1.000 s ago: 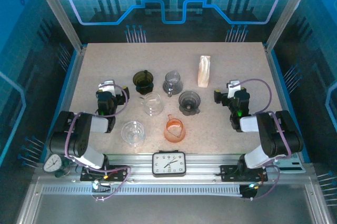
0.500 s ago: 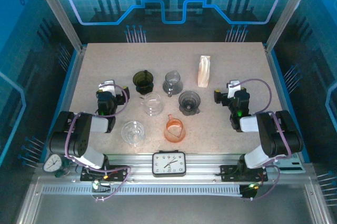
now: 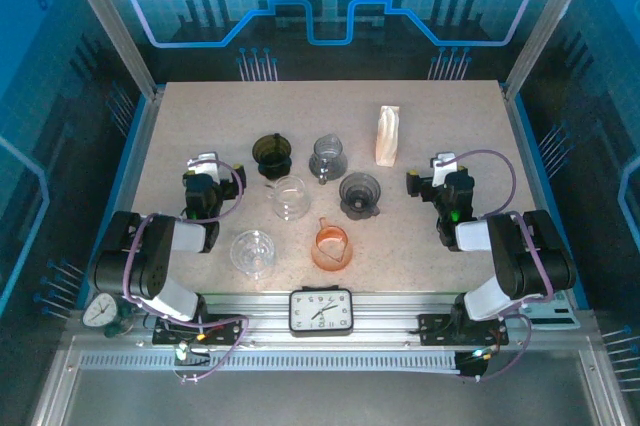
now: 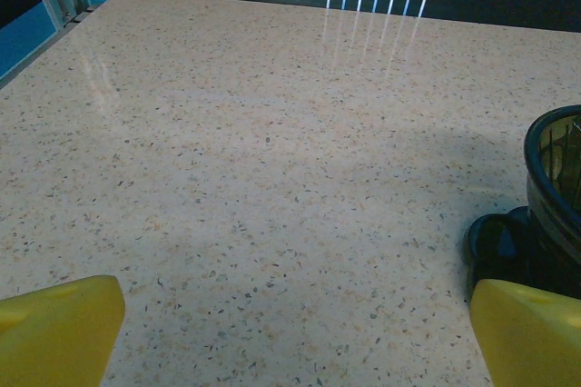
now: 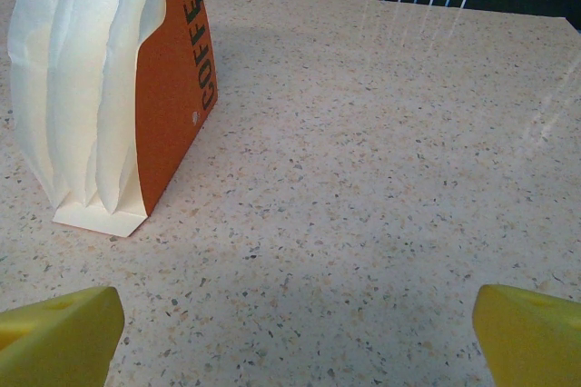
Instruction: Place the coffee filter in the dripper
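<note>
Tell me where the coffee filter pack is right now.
From above, the filter pack stands upright toward the back, right of centre, beside the smoky glass dripper; in the right wrist view it is ahead-left of the open right gripper.

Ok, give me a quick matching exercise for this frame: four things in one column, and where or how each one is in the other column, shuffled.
Things:
1. filter pack
2. orange dripper
3. clock
4. left gripper

Places or states:
a. on the metal rail at the near edge
b. open, above bare table, with a dark dripper to its right
c. standing upright, farthest right of the things on the table
d. on the table just beyond the clock

Pairs: 1-c, 2-d, 3-a, 4-b
</note>
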Robot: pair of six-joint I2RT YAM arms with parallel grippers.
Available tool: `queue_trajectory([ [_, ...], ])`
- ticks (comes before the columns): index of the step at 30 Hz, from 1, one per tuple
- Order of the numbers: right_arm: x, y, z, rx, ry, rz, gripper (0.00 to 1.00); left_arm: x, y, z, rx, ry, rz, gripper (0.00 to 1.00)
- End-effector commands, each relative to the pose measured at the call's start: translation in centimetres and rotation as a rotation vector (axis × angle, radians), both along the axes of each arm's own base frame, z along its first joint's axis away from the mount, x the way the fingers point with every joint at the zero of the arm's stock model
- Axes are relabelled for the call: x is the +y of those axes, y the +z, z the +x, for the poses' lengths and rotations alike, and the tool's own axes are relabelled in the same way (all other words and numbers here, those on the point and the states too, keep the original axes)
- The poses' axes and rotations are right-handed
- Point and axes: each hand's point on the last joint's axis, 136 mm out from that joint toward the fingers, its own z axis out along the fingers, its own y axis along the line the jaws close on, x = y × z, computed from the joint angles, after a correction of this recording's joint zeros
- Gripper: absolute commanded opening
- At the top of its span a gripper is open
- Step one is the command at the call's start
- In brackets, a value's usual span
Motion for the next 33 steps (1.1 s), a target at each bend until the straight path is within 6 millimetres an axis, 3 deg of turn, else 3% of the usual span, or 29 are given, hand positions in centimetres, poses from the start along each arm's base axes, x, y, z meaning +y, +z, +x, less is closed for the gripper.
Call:
queue_trajectory([
  [1, -0.5, 1.1, 0.7, -0.036, -0.012, 0.003, 1.00, -0.4, 0.3, 0.6, -0.007, -0.026, 0.019, 0.99],
  [7, -0.6, 1.3, 0.7, -0.035, -0.015, 0.011, 1.00, -0.5, 0.8, 0.4, -0.019, -0.030, 0.020, 0.99],
  [10, -1.0, 2.1, 0.6, -0.032, -0.036, 0.011, 1.00, -1.1, 2.2, 0.0, -0.029, -0.065, 0.023, 0.99],
  [20, -2.4, 4.3, -0.1, 0.046, -0.143, 0.035, 1.00, -0.2, 7.8, -0.4, -0.089, 0.013, -0.056, 0.99],
  [24, -4.2, 6.1, -0.7, 0.041, -0.298, 0.037, 1.00, 0.5, 11.0, 0.3, -0.192, 0.087, -0.203, 0.99],
  [26, -6.0, 6.9, -1.3, 0.027, -0.441, 0.092, 1.00, 1.7, 11.6, 0.1, -0.213, 0.188, -0.355, 0.99],
  [29, -7.5, 6.2, -3.5, 0.096, -0.632, 0.318, 1.00, 3.4, 11.1, -1.2, -0.184, 0.346, -0.623, 0.99],
  [30, -7.7, 5.7, -4.3, 0.129, -0.670, 0.409, 1.00, 4.0, 10.9, -1.8, -0.176, 0.398, -0.697, 0.99],
  [33, -5.5, 5.3, -3.2, 0.145, -0.498, 0.578, 1.00, 3.1, 11.5, -1.3, -0.180, 0.304, -0.819, 0.99],
])
